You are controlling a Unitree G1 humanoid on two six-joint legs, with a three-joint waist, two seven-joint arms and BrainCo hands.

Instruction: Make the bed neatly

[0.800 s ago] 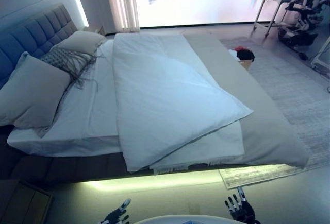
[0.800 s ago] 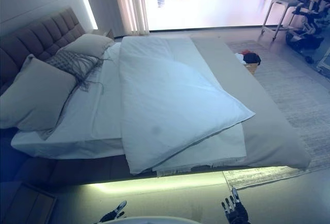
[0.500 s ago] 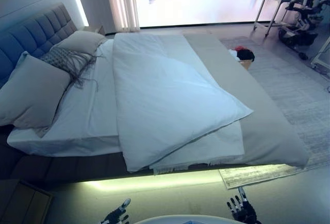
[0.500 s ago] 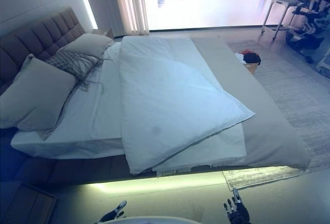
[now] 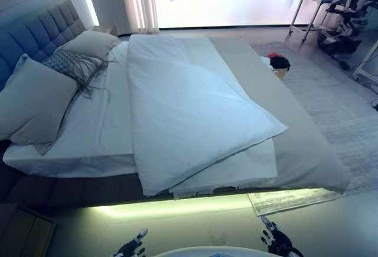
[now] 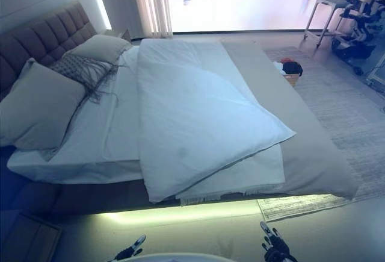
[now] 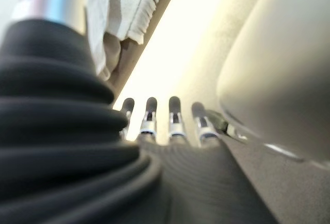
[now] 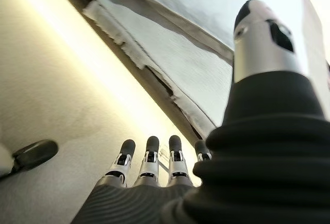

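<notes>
A wide bed (image 5: 307, 150) lies before me, its padded headboard (image 5: 35, 32) at the left. A white duvet (image 5: 183, 103) lies folded on it at a slant, one corner pointing right and its near edge hanging over the bed's side. A white fringed sheet (image 5: 248, 171) shows under it, over a grey cover. Two big pillows (image 5: 32, 100) and a fringed cushion (image 5: 71, 65) lie at the head. My left hand (image 5: 131, 249) and right hand (image 5: 274, 242) hang low by the floor, both open and empty, short of the bed.
A lit strip glows under the bed's near side (image 5: 177, 207). A pale rug (image 5: 348, 109) lies to the right. A basket of clothes (image 5: 277, 65) stands beyond the bed. A side table (image 5: 310, 9) and equipment stand at the far right. A wooden box (image 5: 23, 230) is at lower left.
The whole view has shifted a little up and left, so the camera moved. Both hands show at about the same place in the picture. The bedding has not moved.
</notes>
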